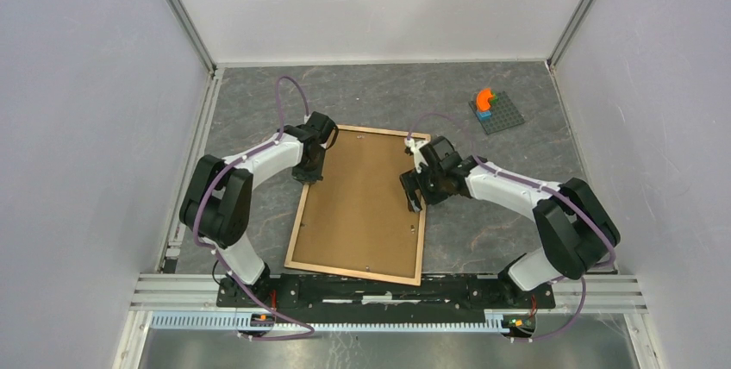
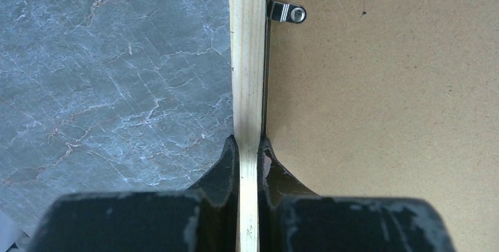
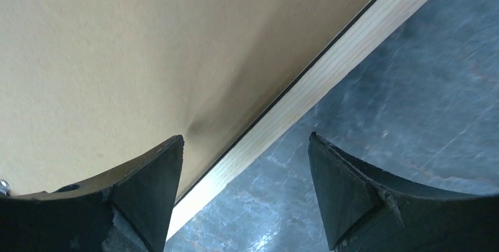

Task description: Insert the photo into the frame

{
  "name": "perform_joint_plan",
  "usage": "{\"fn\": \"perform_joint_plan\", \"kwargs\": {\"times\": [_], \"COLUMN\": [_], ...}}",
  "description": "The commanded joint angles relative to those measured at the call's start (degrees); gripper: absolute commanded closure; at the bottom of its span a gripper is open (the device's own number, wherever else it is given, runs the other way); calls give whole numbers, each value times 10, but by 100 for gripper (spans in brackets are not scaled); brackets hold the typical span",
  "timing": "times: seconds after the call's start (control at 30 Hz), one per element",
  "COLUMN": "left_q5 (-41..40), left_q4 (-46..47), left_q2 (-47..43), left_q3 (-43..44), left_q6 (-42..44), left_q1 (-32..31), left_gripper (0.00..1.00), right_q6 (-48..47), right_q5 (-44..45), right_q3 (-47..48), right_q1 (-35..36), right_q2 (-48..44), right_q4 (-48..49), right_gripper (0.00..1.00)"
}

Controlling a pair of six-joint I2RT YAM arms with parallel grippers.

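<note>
The frame [image 1: 356, 271] lies face down on the table, its light wood rim around a brown fibreboard backing panel [image 1: 362, 201]. The photo is hidden or out of view. My left gripper [image 1: 309, 174] is shut on the frame's left rim [image 2: 248, 75]; one finger [image 2: 222, 169] is outside the rim, the other on the backing panel [image 2: 382, 99]. My right gripper [image 1: 415, 205] is open, straddling the frame's right rim [image 3: 306, 93]; one finger [image 3: 147, 181] is over the backing panel [image 3: 147, 46], the other [image 3: 347, 187] over the table.
A small metal turn clip [image 2: 287, 12] sits at the rim's inner edge, ahead of my left gripper. A grey studded plate [image 1: 497, 113] with an orange piece [image 1: 485, 98] lies at the back right. White walls enclose the grey marbled table [image 1: 379, 93].
</note>
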Motion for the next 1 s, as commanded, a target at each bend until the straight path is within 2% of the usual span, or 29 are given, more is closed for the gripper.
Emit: {"fn": "perform_joint_plan", "kwargs": {"times": [0.0, 0.2, 0.4, 0.6, 0.77, 0.9, 0.97], "left_q5": [4, 22, 33, 37, 46, 52, 52], "left_q4": [20, 32, 32, 24, 23, 22, 23], "left_q2": [1, 5, 12, 12, 10, 9, 7], "left_q3": [7, -1, 5, 6, 7, 8, 7], "left_q6": [11, -4, -6, -3, -2, -2, -2], "left_q1": [7, 10, 11, 11, 11, 12, 11], "left_gripper": [98, 98, 98, 98, 98, 98, 98], "right_q6": [14, 42, 72, 115, 141, 156, 163], "right_q5": [7, 11, 28, 87, 108, 119, 124], "right_q3": [-34, -49, -38, -47, -57, -57, -57], "right_q1": [18, 36, 72, 106, 123, 130, 137], "right_q2": [-33, -33, -54, -49, -44, -40, -37], "right_q4": [-15, -9, -13, -33, -32, -34, -41], "right_gripper": [18, 22, 17, 20, 30, 42, 45]}}
